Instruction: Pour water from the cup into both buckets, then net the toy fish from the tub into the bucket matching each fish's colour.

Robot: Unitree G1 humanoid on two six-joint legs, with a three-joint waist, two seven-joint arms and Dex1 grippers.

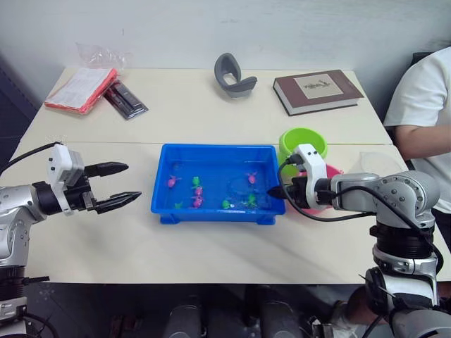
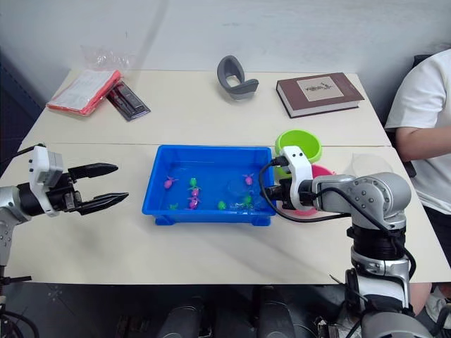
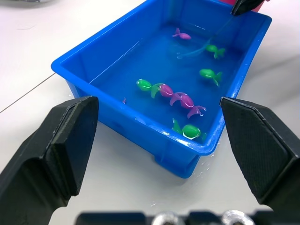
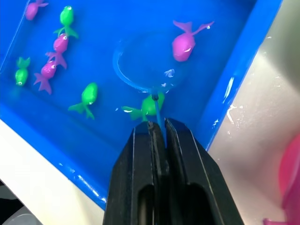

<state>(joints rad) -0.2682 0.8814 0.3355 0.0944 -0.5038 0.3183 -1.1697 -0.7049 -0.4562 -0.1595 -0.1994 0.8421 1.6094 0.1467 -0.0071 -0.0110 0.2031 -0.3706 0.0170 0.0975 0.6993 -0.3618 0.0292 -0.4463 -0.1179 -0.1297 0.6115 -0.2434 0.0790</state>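
The bench (image 1: 211,243) carries the tub (image 1: 215,210) at centre, fish afloat inside. The right end effector (image 4: 158,129), at the tub's 3 o'clock, pinches the net (image 4: 140,68), hoop submerged beside a pink fish (image 4: 183,44). The left end effector (image 1: 113,186), spread, waits at 9 o'clock. A hurried lift could let the fish slide off the hoop.

The left arm reaches in from nine o'clock, its pincer (image 1: 121,184) level and pointing toward three o'clock, fingers spread wide with nothing between them. The right arm bends in from three o'clock, its pincer (image 4: 158,131) pressed together on a thin handle.
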